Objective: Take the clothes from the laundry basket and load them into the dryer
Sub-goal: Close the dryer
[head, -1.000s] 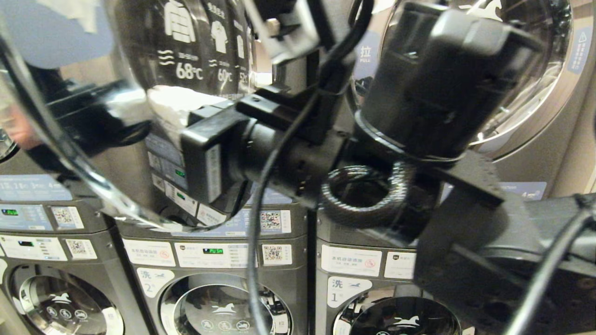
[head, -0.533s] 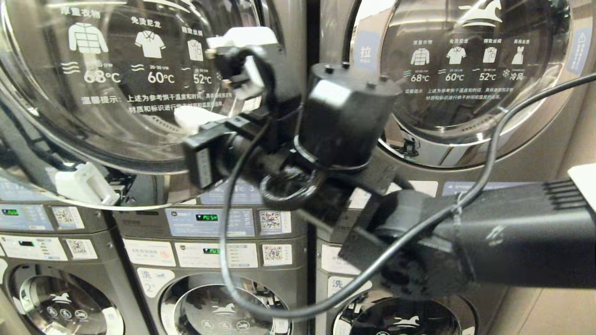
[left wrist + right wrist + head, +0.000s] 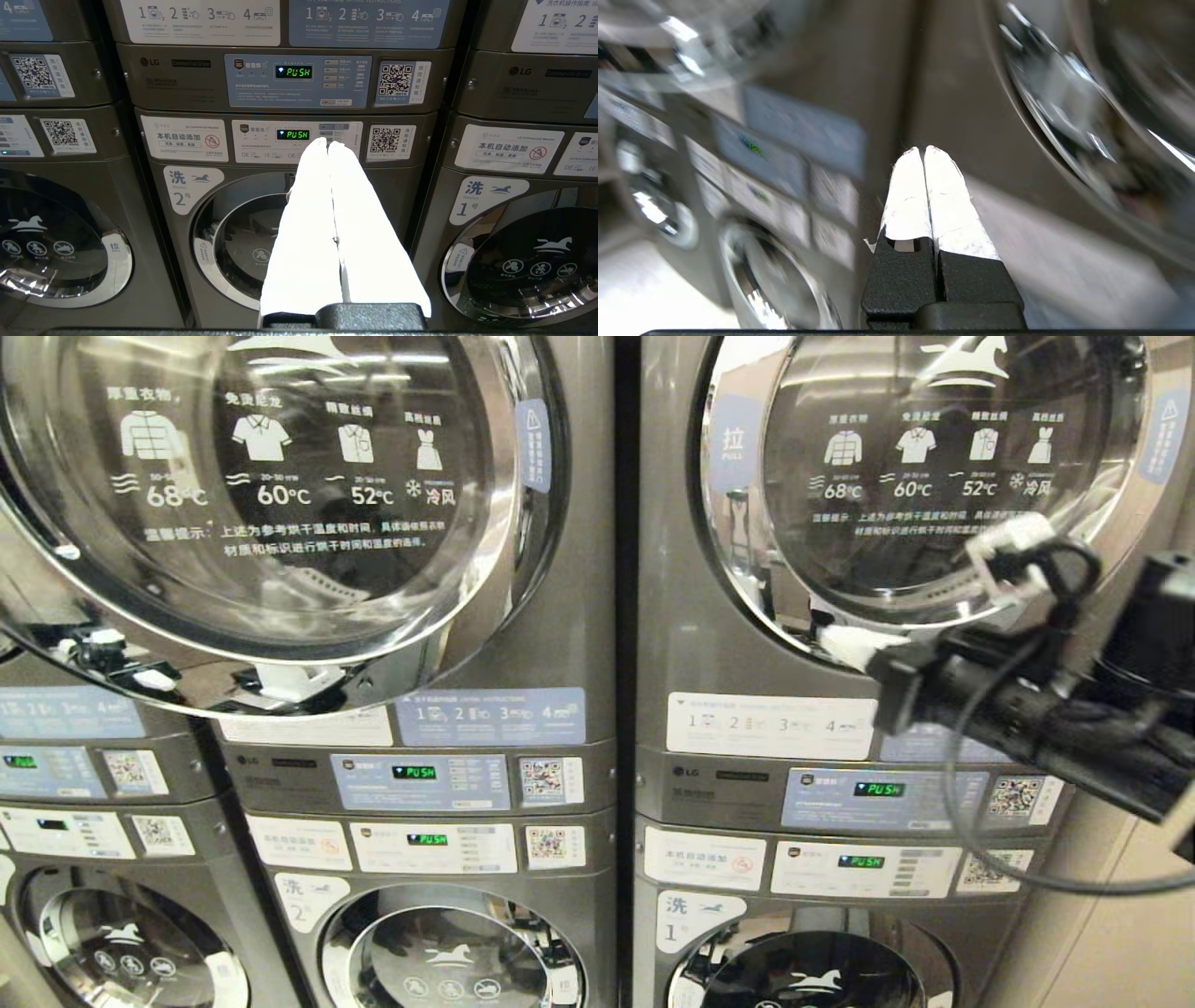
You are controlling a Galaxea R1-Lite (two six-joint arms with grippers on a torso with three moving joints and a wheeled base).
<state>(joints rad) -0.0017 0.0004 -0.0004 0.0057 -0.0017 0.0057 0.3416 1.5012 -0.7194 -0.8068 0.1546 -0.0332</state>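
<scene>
Right gripper point(image 3: 845, 644), clenched and empty, is hanging at centre right before the right dryer door point(image 3: 934, 476); left gripper point(image 3: 327, 142), also clenched, is idling. Clothes and basket are out of view. The left dryer door appears ajar, the right one closed; reopening and fetching clothing likely follow.
</scene>
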